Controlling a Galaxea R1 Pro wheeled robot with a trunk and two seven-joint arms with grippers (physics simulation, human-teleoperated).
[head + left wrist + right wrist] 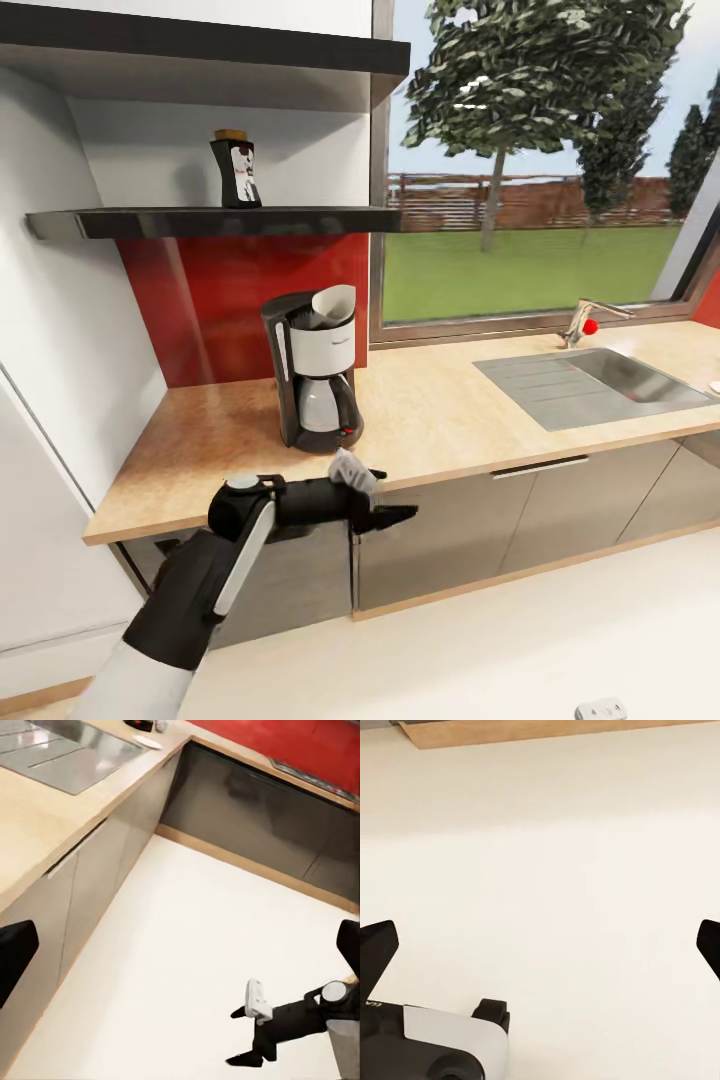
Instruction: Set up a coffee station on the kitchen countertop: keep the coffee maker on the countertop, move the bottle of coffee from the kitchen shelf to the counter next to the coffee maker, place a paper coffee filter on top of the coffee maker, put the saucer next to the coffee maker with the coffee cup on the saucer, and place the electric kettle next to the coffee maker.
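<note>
Head cam fwd-down; wrists floorward

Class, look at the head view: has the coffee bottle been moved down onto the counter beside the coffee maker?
No. The bottle stands on the shelf, above the coffee maker on the counter.

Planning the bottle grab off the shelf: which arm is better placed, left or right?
Left, probably. The left gripper is raised at the counter edge below the coffee maker, beneath the shelved bottle of coffee. The right gripper faces bare floor.

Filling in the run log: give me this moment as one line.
coffee maker on countertop, filter on top | coffee bottle on shelf | left gripper empty, jaws open, at counter edge
</note>
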